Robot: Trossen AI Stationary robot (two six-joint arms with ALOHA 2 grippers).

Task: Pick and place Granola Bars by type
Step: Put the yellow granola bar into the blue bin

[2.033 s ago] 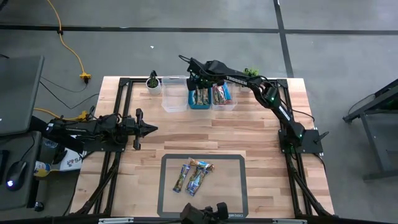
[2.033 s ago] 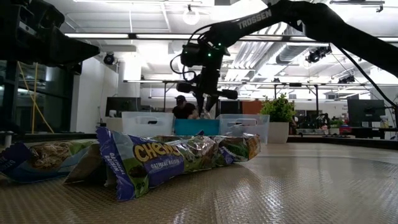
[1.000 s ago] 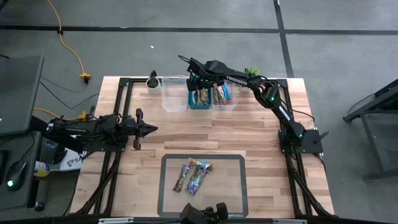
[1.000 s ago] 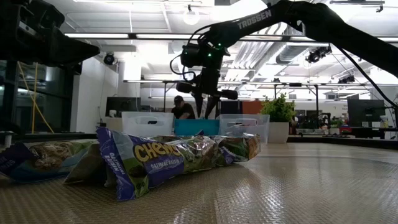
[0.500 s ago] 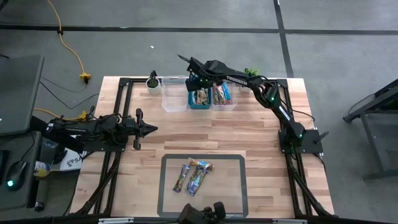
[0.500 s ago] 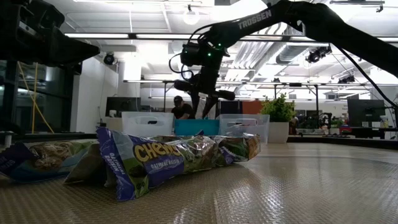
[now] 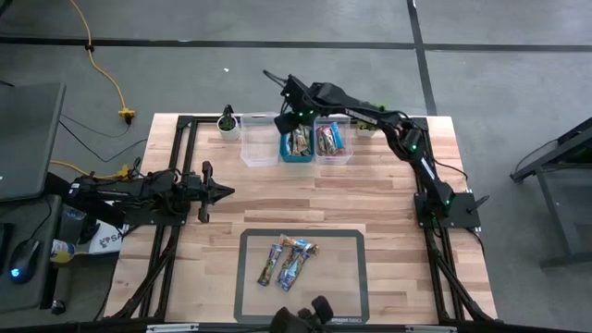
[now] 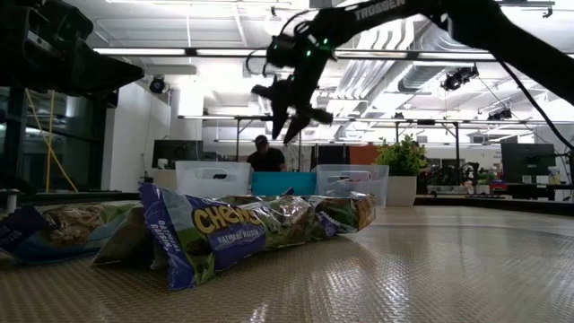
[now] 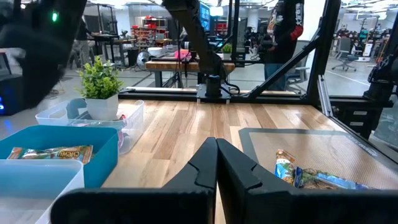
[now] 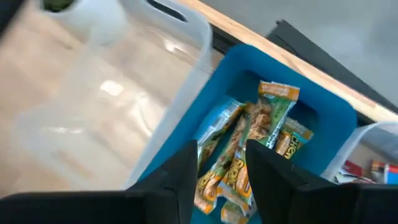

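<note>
Right gripper (image 8: 289, 106): you now have it lifted clear above the blue bin (image 7: 297, 145), where a second ago it sat low over the bin's rim; its fingers stand parted with nothing between them.
Blue bin: holds several granola bars (image 10: 249, 155) in green and tan wrappers (the wrist camera looks straight down on them past the spread fingers).
What this means: a bar has most likely just been dropped there, so that placement reads as finished and the arm is free to go back for another.
Bars left to sort: a small bunch (image 7: 287, 261) on the grey mat (image 7: 348, 242) at 6 o'clock of the table, well apart from the bins at 12 o'clock.
Clear bins: one (image 7: 258, 141) beside the blue bin looks empty; the other (image 7: 332, 141) holds bars.
Left gripper (image 7: 227, 191): parked at 9 o'clock, fingers pressed together, nothing held.
</note>
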